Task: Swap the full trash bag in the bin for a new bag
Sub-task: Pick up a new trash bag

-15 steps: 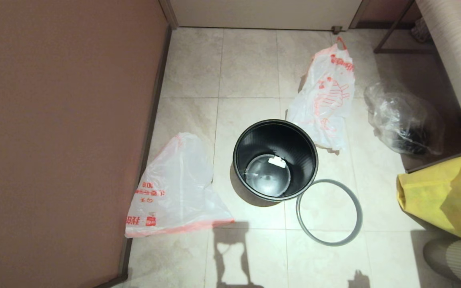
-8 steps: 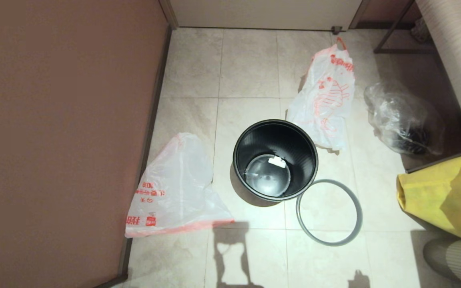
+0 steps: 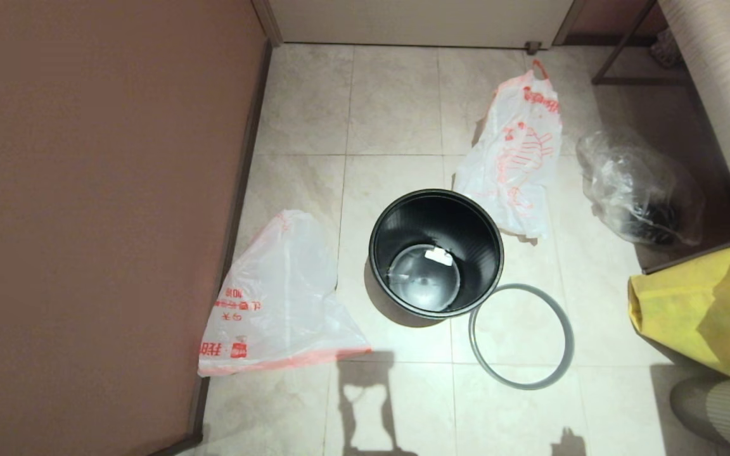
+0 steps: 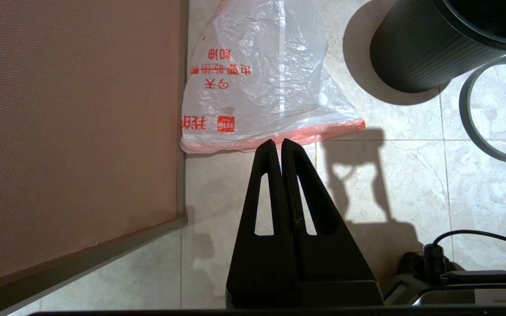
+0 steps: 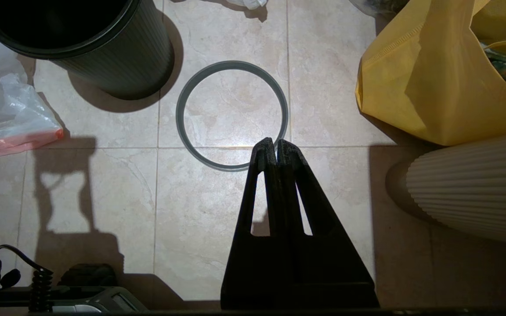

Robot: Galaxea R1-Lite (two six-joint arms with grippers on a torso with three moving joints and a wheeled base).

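With both sets of fingers pressed tip to tip and holding nothing, the left gripper hangs above bare floor tile just short of the pink-red band of the new bag, and the right gripper hangs over the near arc of the grey ring rim. Neither gripper appears in the head view.

New bag: limp and flat on the floor, its left edge against the brown partition, left of the bin.

Bin: upright, mid-floor, unlined; a small white scrap lies at its bottom.

Ring rim: flat on the tiles, just beside the bin's near-right side.

Full trash bag: on the floor behind and right of the bin, touching its far-right wall.

Clear bag with dark contents: right of the full bag. Yellow fabric bag: at the floor's right edge.
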